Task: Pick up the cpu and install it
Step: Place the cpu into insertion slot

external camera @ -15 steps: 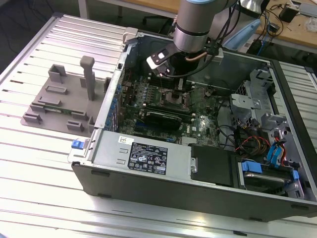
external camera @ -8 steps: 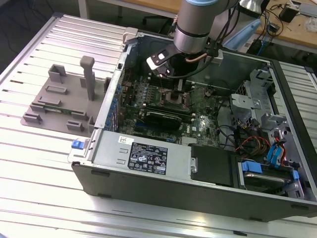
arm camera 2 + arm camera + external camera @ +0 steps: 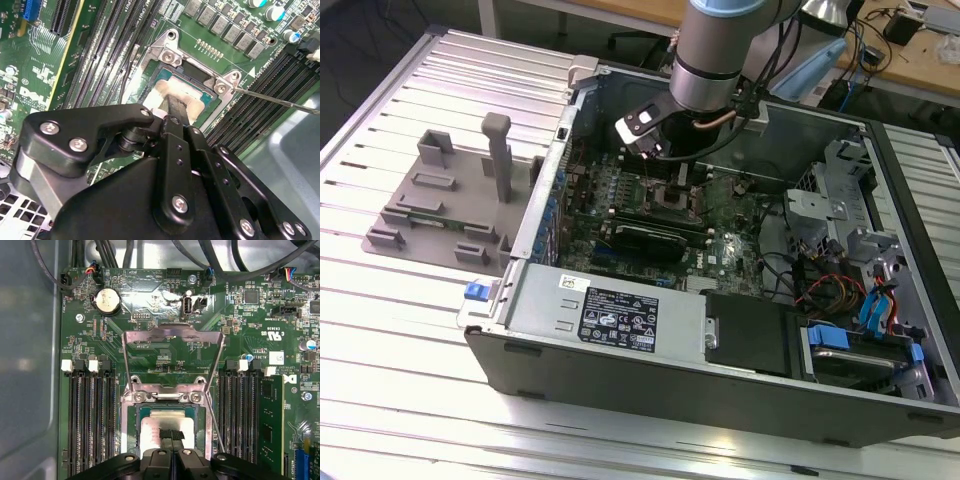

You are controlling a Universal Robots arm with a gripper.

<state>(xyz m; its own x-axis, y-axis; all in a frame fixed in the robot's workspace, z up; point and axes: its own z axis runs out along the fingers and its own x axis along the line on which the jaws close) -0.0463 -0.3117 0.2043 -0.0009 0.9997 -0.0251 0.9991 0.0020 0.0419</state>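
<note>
The cpu [image 3: 150,432], silvery square with a green rim, sits in the socket [image 3: 165,396] under the clenched tool [image 3: 170,434].

From my station I look over a wide silver table of ribbed aluminium slats [image 3: 410,330], unevenly lit, with a harsh glare on parts of its slats. Behind it runs a pale wooden workbench [image 3: 925,65] strewn with tangled dark cables [image 3: 880,25]. Past the table's far corner, on the exterior view's left, I make out dark floor [image 3: 355,35].
</note>
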